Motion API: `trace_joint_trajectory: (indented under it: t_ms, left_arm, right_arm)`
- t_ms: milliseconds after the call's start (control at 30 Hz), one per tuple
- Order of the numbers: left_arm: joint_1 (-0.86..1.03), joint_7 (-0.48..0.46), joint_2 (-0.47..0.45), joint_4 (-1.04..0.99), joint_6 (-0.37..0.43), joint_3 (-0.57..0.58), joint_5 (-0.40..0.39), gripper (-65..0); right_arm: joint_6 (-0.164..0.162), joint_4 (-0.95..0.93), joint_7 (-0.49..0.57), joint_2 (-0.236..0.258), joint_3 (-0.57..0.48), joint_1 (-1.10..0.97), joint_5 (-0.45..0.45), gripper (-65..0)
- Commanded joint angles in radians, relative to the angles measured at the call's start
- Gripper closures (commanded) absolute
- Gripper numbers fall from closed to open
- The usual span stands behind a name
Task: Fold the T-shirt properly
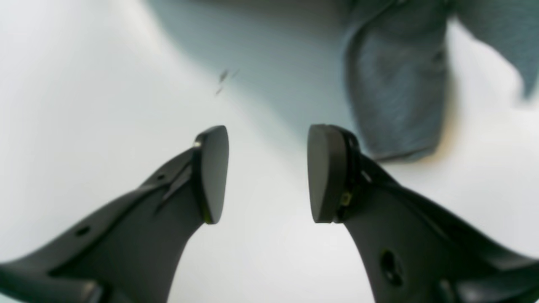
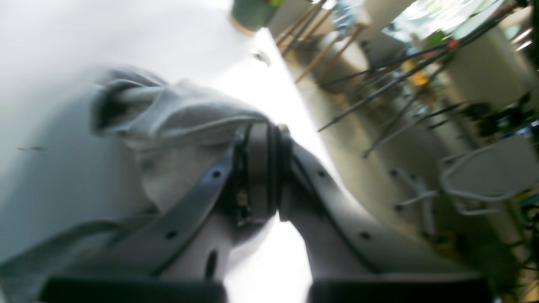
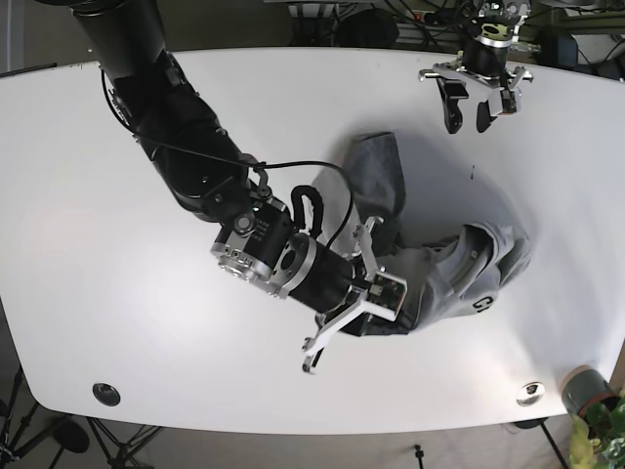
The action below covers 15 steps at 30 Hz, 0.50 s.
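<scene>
The grey T-shirt [image 3: 444, 274] lies crumpled on the white table [image 3: 195, 371], right of centre, with one sleeve [image 3: 383, 166] stretched toward the far side. My right gripper [image 3: 389, 315] is shut on a fold of the shirt at its near-left edge. The right wrist view shows its pads [image 2: 259, 168] pressed together on bunched grey cloth [image 2: 181, 118]. My left gripper [image 3: 469, 112] is open and empty, above the table's far right, apart from the shirt. In the left wrist view it [image 1: 267, 172] hovers over bare table with the sleeve [image 1: 396, 92] ahead to the right.
A potted plant [image 3: 586, 391] stands at the near right corner, with a metal disc [image 3: 530, 393] beside it. A black disc [image 3: 105, 394] sits near the front left edge. Small dark marks [image 3: 473, 173] dot the table by the shirt. Chairs and floor lie beyond the table edge [image 2: 294, 105].
</scene>
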Motion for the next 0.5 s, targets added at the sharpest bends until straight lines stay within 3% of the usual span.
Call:
trace_joint_trajectory:
  t_ms: [0,167,300,467]
  left_arm:
    - [-0.018,-0.022,-0.018,0.016,-0.006,0.031,-0.004,-28.8]
    - [-0.081,-0.002,-0.026,0.010,-0.006,0.128,-0.004,-30.6]
    - [-0.158,0.089,-0.021,0.010,-0.006,0.192,0.001,-39.3]
    - [-0.250,0.195,-0.018,-0.012,-0.005,0.234,0.001,-40.4]
  right_arm:
    - [0.002,0.019,0.023,-0.002,0.015,0.064,-0.003,-2.4]
    - [0.008,0.022,0.023,0.031,0.064,0.113,0.000,-2.4]
    - [0.008,0.019,0.022,0.032,0.114,0.135,-0.001,-2.4]
    - [0.039,0.017,0.013,0.032,0.142,0.149,-0.003,-2.4]
